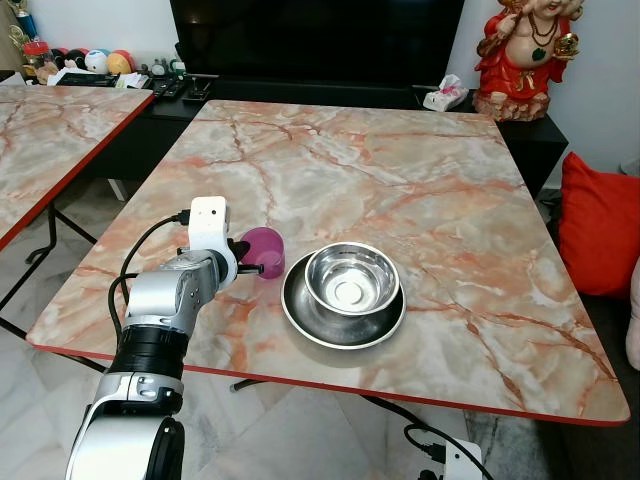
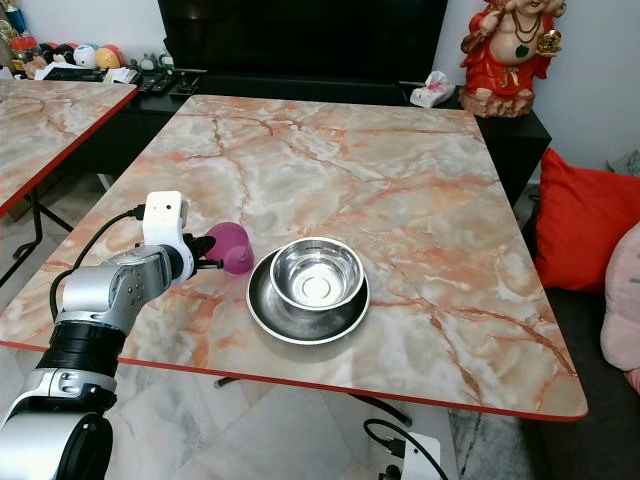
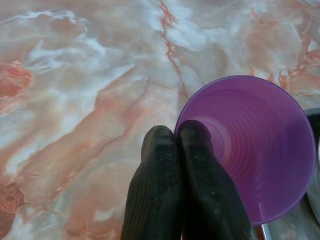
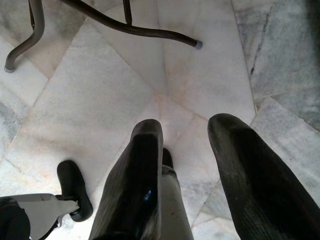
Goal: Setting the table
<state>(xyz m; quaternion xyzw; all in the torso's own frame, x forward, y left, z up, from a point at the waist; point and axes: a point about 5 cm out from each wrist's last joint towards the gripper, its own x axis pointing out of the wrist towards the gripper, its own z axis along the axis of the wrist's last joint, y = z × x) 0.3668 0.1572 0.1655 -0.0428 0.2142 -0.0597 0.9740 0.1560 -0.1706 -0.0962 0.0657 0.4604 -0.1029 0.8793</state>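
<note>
A purple plastic cup is roughly upright at the marble table, its mouth facing up. My left gripper is shut on the cup's rim, one finger inside and one outside. Right beside the cup stands a steel bowl in a steel plate, near the table's front edge. My right gripper hangs open over the tiled floor, with nothing between its fingers.
A second marble table stands at the left with a gap between. Behind are a dark TV cabinet, a red statue and a tissue pack. A red cushion lies at the right. Table legs cross the floor.
</note>
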